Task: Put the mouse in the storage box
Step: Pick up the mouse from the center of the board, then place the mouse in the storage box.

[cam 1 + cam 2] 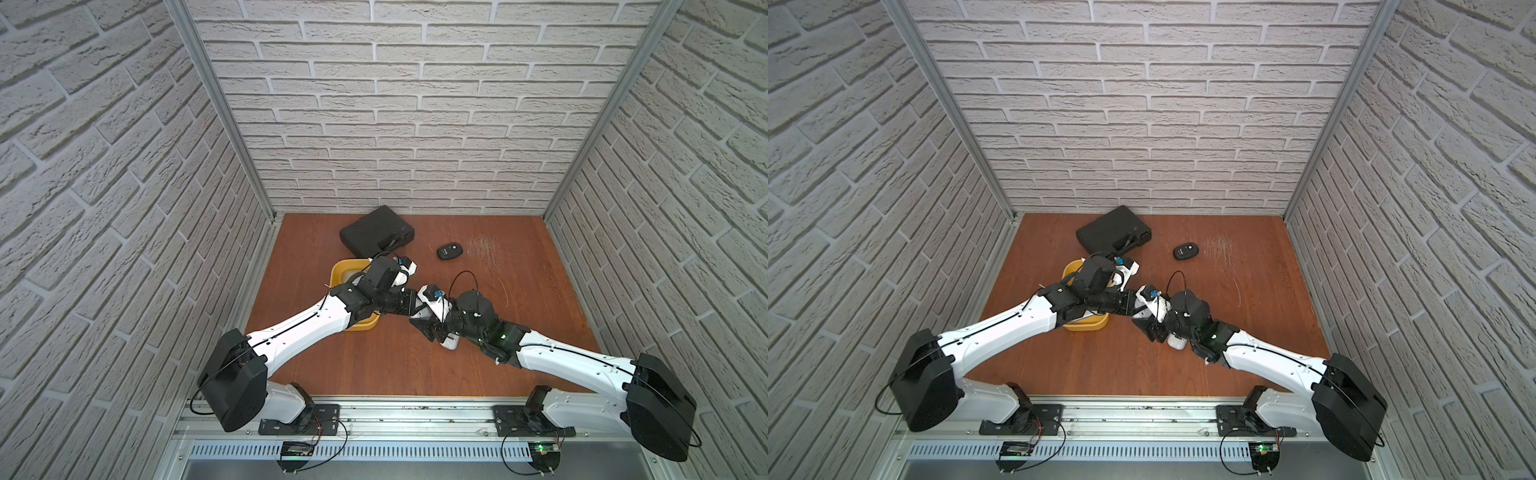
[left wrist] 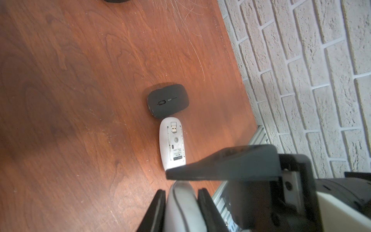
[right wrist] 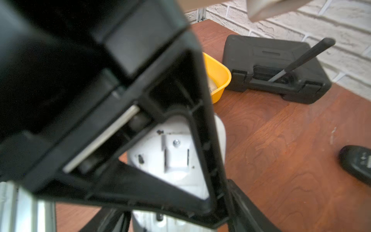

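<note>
Both top views: storage box (image 1: 337,274) (image 1: 1069,272) lay partly beneath the left arm (image 1: 299,328); left wrist view: white mouse (image 2: 183,209) was pinched edgewise by the left gripper (image 2: 181,191), clear of the box; right wrist view: right gripper's (image 3: 180,202) grip could not be told; carrying and release were judged still to be done.

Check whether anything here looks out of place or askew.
One white mouse lies upside down on the table, USB receiver showing, beside an upright black mouse. Nothing looks spilled or broken.
</note>
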